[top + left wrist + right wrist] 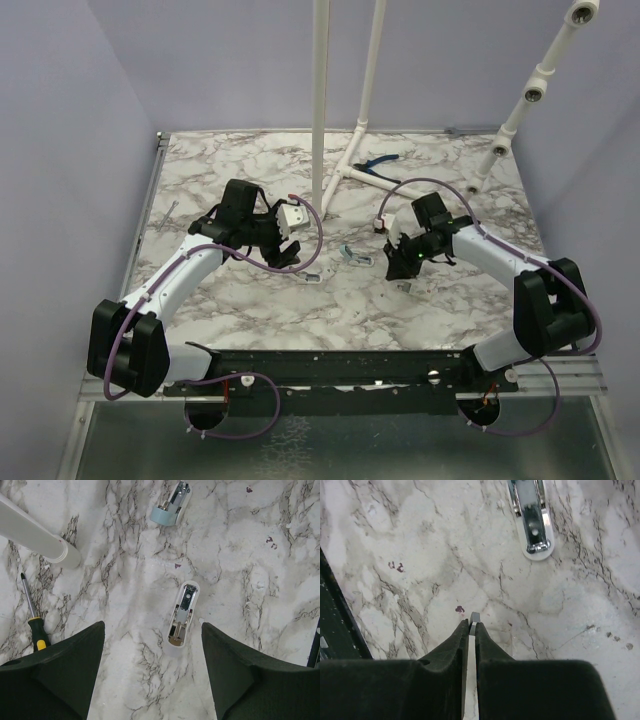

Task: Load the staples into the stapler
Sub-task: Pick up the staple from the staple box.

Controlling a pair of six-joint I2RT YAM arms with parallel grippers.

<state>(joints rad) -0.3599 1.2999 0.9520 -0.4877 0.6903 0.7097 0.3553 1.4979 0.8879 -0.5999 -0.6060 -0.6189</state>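
Between the two pincers, on the marbled desk (250,315), lies what the coming move turns on. Our left pincer (288,252) is spread wide and holds nothing. Our right pincer (474,622) is drawn narrow on a thin pale strip (474,616), which we take to be the staples.

In the top view the stapler (350,256) rests on the desk a little left of the right pincer, nearer that arm than the left one and touching neither. It is too small there for us to read its axis. In the left wrist view it sits at the upper middle of the frame, lying steeply from lower left to upper right. Its pale blue end is toward the camera and silvery metal shows inside.

A white-rimmed part (182,614) with a metal channel lies near the centre of that frame, on the desk in the gap between the left fingers. Its axis is almost vertical, tipped slightly right, and it lies apart from the blue body.

From the right wrist, a chrome-lined end (532,525) with a white rim shows at the upper right, ahead and right of the strip, running off the top edge. We cannot tell which part it is. We judge the strip must go up and right in that frame and line up with the channel.
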